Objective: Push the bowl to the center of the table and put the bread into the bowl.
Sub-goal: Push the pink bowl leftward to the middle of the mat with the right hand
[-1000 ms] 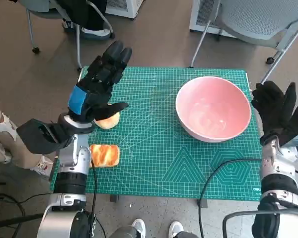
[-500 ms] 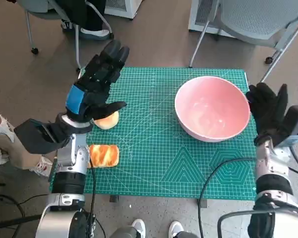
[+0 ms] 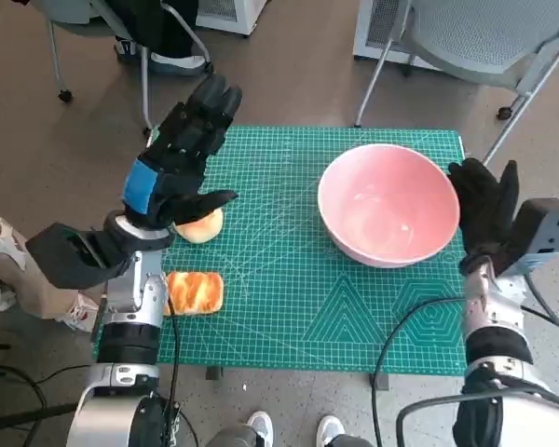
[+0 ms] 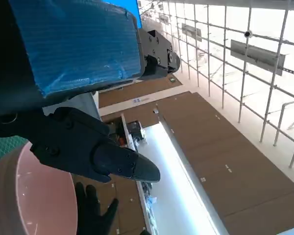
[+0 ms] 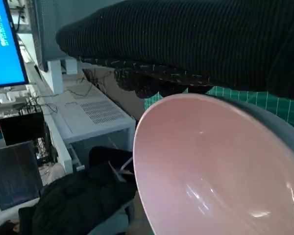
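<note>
While right hand (image 3: 484, 212) flat against bowl (image 3: 388, 216), left hand (image 3: 179, 158) fingers spread, empty.

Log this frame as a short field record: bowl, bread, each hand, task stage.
bowl: large pink glossy bowl, empty, right of centre on the green cutting mat
bread: toasted golden piece near the mat's left edge; round pale bun beyond it
left hand: raised over the bun, holding nothing
right hand: fingers spread, against the bowl's right side
stage: bread not yet in bowl
</note>
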Controlling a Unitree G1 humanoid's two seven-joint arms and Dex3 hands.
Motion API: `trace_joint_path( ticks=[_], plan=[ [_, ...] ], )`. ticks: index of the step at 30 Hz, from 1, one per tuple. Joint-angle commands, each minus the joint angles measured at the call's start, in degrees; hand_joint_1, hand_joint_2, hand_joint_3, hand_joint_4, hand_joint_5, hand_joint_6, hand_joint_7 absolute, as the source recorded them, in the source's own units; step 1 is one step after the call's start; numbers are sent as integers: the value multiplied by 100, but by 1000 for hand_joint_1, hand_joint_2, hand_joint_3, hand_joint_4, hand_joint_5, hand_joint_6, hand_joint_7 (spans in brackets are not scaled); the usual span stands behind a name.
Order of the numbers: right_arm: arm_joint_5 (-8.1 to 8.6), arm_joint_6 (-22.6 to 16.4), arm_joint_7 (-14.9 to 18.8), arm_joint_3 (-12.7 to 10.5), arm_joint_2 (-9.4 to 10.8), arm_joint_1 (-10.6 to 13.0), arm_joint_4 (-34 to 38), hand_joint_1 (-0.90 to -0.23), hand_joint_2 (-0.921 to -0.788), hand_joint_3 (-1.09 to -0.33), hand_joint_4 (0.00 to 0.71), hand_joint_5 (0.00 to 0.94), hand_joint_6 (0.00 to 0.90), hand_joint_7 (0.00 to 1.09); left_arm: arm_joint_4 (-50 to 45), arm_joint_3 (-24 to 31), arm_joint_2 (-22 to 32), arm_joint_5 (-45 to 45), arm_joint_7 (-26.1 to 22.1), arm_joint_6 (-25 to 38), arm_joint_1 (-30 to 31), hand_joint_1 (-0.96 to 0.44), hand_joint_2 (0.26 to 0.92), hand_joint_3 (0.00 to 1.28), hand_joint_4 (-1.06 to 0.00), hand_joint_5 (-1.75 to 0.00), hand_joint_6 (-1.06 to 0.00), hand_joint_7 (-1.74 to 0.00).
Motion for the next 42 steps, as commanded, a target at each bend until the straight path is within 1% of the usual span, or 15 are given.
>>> trace_joint_path(
  ticks=[1,12,16,25,33,42],
  plan=[
    [20,145,43,-10,167,49,78,-682,-921,-831,174,7,241,111,-166,14,57,0,39,25,91,-462,921,56,-92,0,-221,-43],
    [-16,153,0,13,365,5,87,-682,-921,-816,217,21,273,119,-284,-1,76,35,143,40,173,-471,921,60,-93,-1,-220,-48],
    [-40,148,-36,36,468,-27,92,-681,-921,-805,226,20,279,119,-331,-10,84,46,187,59,198,-473,921,63,-93,-1,-220,-50],
    [-57,153,13,76,635,-86,87,-662,-921,-811,201,2,246,96,-441,-17,105,46,251,139,250,-474,921,65,-94,-1,-219,-54],
    [-41,196,89,93,739,-143,94,-661,-921,-809,187,0,240,89,-566,-15,105,28,286,211,306,-458,921,69,-99,-3,-217,-59],
    [-44,215,95,135,847,-185,95,-651,-921,-803,182,1,253,93,-619,-10,99,10,311,264,325,-453,921,71,-102,-4,-216,-67]
  ],
)
